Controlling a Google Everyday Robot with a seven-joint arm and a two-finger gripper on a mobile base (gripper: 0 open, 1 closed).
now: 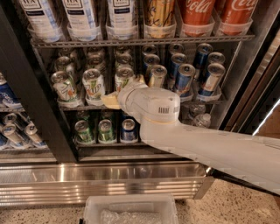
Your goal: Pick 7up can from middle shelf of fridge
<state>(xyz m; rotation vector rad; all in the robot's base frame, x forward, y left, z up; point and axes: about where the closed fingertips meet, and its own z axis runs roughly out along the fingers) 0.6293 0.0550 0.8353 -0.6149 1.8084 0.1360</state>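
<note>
The fridge (30, 100) stands open before me. Its middle shelf (78, 106) holds pale 7up cans in the left lanes, front ones being one 7up can (94, 83), a second (64, 87) and a third (124, 77). My gripper (124, 90) reaches into the shelf at the third lane. It is open, with one yellowish fingertip (110, 101) low on the left of that can and the other (140, 79) at its upper right. My white wrist (151, 105) hides the can's lower half.
Slim blue-and-silver cans (184, 78) fill the right lanes. Tall bottles (78, 17) and red cola cans (197, 13) stand on the rack above. Small green cans (83, 131) sit below. The ribbed steel base panel (100, 183) and a clear bin (131, 210) are underneath. The glass door (258, 87) is at the right.
</note>
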